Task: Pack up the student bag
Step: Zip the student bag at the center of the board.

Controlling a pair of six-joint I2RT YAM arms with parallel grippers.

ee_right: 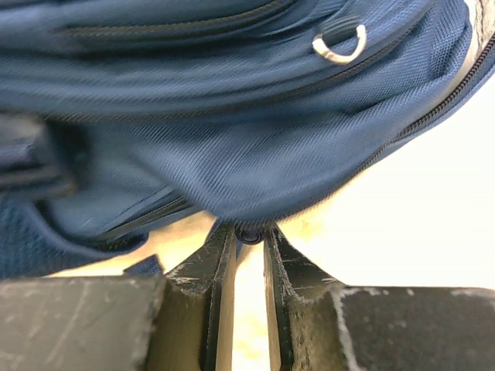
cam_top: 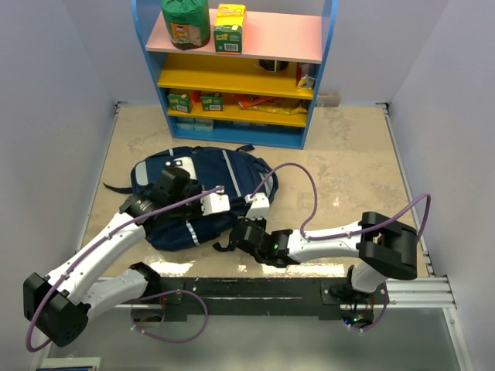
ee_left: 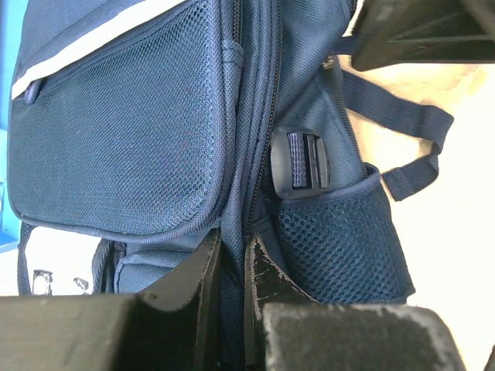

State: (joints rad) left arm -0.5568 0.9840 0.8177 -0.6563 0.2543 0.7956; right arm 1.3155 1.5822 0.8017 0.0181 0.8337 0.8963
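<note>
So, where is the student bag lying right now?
In the top view the student bag lies on the table, left of centre, before the blue-framed shelf. The left gripper pinches its side and the right gripper its near edge.

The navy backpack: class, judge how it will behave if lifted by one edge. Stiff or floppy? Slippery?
Probably floppy: the backpack lies slumped, its fabric creasing above the right gripper. Its woven cloth and mesh pocket likely grip well, not slip.

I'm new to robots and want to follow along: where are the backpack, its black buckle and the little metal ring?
backpack [cam_top: 209, 166], top view, navy fabric of its front.
black buckle [ee_left: 305, 161], left wrist view, its ribbed middle.
metal ring [ee_right: 338, 59], right wrist view, its lower curve.
</note>
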